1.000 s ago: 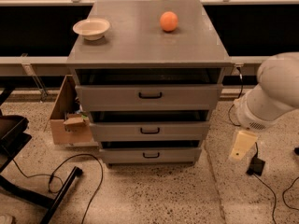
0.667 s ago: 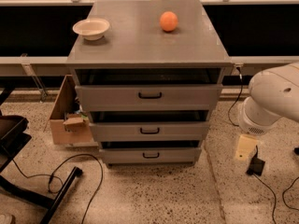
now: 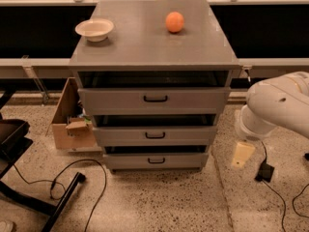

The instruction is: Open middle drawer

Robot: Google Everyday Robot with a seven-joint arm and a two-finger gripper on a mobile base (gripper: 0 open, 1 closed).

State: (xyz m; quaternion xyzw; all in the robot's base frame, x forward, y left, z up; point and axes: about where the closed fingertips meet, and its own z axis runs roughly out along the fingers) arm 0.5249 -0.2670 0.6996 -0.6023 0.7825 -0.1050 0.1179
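Observation:
The grey cabinet (image 3: 154,52) has three flat-fronted drawers stacked. The middle drawer (image 3: 193,135) has a small black bar handle (image 3: 155,135) and sits between the taller top drawer (image 3: 193,100) and the shortest bottom drawer (image 3: 188,161). A dark gap shows above each front. My white arm (image 3: 275,105) comes in from the right. My gripper (image 3: 241,154) hangs low beside the cabinet's right side, at about the height of the bottom drawer, well right of the middle handle and touching nothing.
A white bowl (image 3: 94,29) and an orange (image 3: 175,21) sit on the cabinet top. A cardboard box (image 3: 67,124) stands at the cabinet's left. Black cables (image 3: 72,178) and a black frame (image 3: 29,202) lie on the floor left. A black adaptor (image 3: 264,172) lies under my arm.
My arm has dropped lower and the gripper has shifted slightly left towards the cabinet. The drawers have not moved.

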